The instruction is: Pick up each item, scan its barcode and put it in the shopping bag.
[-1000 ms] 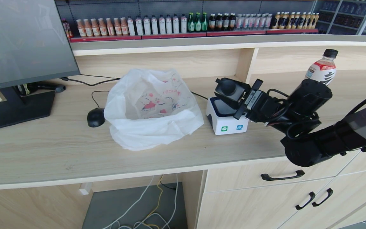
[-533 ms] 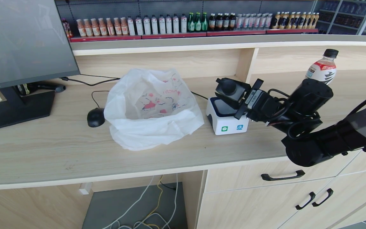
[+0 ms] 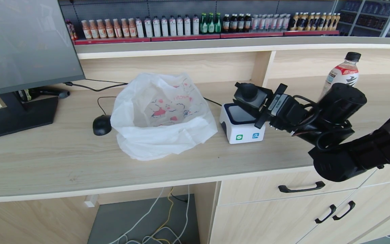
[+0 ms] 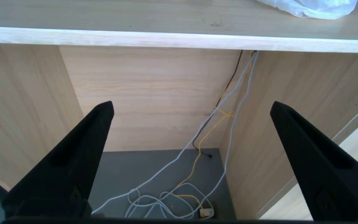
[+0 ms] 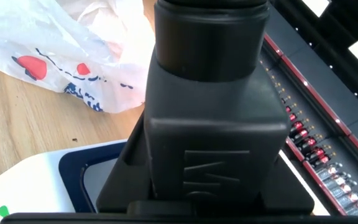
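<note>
White shopping bag (image 3: 161, 135) gapes open, contents unclear to me; my right gripper (image 3: 254, 101) pinches, I think, a black bottle (image 3: 248, 94) over the scanner (image 3: 240, 130); left gripper (image 4: 191, 109) spread wide.

Noted mostly pale wood, black and white.
Found the counter (image 3: 63, 159) in light wood grain; the shopping bag (image 3: 163, 135) white, printed with red and blue cartoon shapes; the scanner (image 3: 240, 132) white with a dark blue top and small green and blue squares; the container (image 3: 249, 96) plain black; the bottle (image 3: 344, 73) black-capped with a red and white label; the mouse (image 3: 102, 124) black; the cables (image 4: 197, 163) white and yellow.
</note>
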### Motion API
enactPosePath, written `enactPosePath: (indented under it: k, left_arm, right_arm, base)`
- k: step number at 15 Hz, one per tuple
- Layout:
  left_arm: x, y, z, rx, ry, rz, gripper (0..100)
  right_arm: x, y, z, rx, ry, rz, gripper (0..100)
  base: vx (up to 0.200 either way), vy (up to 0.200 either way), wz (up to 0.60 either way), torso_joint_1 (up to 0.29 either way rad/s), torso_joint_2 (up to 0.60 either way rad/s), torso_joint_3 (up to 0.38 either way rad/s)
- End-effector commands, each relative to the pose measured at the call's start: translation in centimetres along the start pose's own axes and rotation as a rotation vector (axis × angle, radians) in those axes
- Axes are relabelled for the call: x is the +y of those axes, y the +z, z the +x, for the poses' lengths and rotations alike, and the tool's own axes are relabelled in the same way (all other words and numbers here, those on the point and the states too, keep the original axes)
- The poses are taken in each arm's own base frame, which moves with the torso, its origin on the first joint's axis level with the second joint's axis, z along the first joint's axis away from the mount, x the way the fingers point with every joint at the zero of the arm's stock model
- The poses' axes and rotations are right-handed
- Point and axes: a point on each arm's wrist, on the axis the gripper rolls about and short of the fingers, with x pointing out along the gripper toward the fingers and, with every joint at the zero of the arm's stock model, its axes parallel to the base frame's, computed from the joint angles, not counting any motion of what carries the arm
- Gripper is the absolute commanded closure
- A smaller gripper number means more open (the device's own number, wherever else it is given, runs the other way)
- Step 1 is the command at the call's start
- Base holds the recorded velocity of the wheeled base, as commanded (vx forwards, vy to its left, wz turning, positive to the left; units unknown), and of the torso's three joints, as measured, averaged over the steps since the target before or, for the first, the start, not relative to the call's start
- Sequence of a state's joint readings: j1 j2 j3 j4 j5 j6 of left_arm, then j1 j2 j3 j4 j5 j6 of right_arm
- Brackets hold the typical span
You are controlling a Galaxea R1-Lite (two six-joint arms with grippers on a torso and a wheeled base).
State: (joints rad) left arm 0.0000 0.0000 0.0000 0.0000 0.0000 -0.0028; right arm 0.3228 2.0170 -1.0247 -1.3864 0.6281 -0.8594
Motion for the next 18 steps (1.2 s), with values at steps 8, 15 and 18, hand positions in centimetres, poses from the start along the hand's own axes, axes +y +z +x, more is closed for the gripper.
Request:
enactPosePath:
  k: [8, 15, 18]
  left_arm:
    - [0.0, 0.0, 0.0, 0.000, 0.000, 0.000, 0]
    - [0.0, 0.0, 0.0, 0.000, -0.002, 0.001, 0]
    - [0.0, 0.0, 0.0, 0.000, -0.002, 0.001, 0]
  right_arm:
    - [-0.6, 7.7, -2.5, 0.023, -0.102, 0.309, 100]
    - [-1.2, 12.6, -4.3, 0.049, -0.533, 0.734, 100]
    - [0.1, 12.7, -6.9, 0.166, -0.607, 0.820, 100]
  base:
    - [0.000, 0.000, 0.00, 0.000, 0.00, 0.000]
    - [0.000, 0.000, 0.00, 0.000, 0.00, 0.000]
    - [0.000, 0.000, 0.00, 0.000, 0.00, 0.000]
